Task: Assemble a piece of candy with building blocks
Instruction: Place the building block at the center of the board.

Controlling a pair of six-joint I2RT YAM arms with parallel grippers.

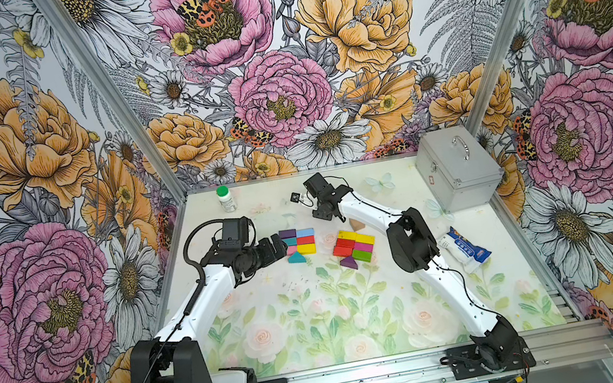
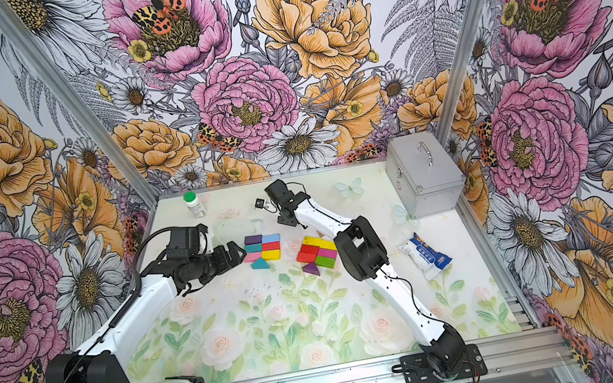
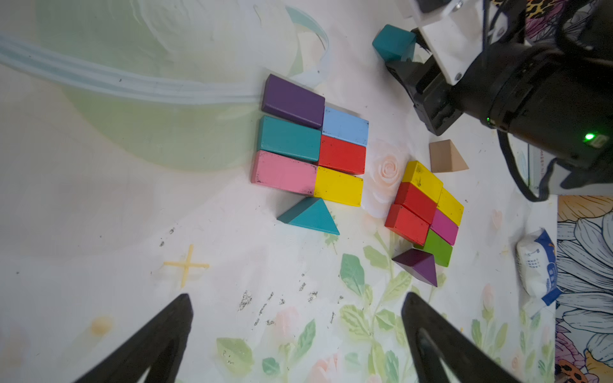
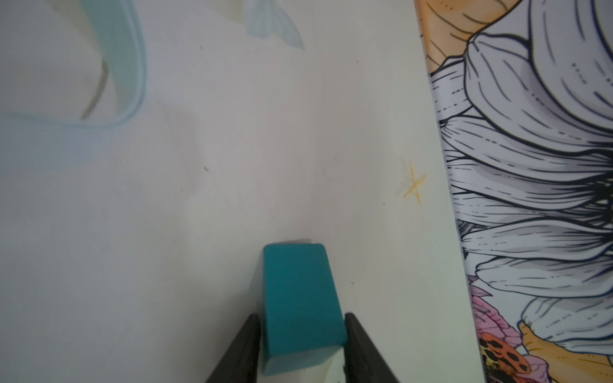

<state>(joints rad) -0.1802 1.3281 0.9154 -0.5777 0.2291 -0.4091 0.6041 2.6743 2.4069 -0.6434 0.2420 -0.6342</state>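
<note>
Right claw (image 4: 302, 318) closely flanks a teal brick (image 4: 298, 288); I cannot tell whether it is clenched on it. Left claw (image 3: 297, 295) is released, fingers wide, just beside the six-brick slab (image 1: 298, 240). The teal brick sits on that slab's far side, apart from it. A second slab (image 1: 354, 245) lies near the six-brick slab, not touching it, on the counter (image 1: 319, 325).
</note>
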